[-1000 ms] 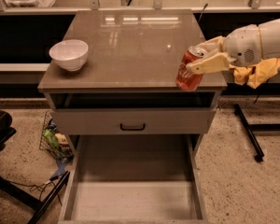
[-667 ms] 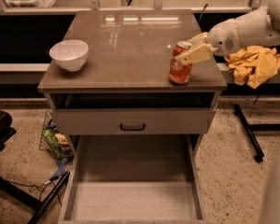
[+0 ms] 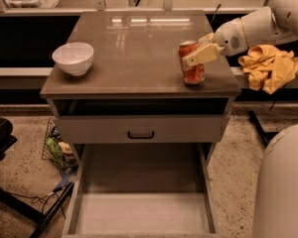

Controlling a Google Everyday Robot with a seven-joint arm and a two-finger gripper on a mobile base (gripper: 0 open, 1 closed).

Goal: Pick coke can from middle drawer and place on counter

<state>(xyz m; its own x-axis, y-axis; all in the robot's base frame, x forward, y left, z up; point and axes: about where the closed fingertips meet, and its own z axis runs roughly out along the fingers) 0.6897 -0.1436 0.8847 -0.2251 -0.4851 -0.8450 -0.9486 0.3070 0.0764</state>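
Right of centre, upper frame, on the table [image 3: 129, 58] | hand [image 3: 194, 51] pinches upright coke can [image 3: 193, 72] | step: placing, apparently | next: release, withdraw without tipping.

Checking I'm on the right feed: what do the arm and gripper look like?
The gripper, at the coke can on the counter's right side, has flat, pale yellow fingers. Behind it is a rounded white wrist housing with a dark speckled patch, then a smooth white tubular arm.
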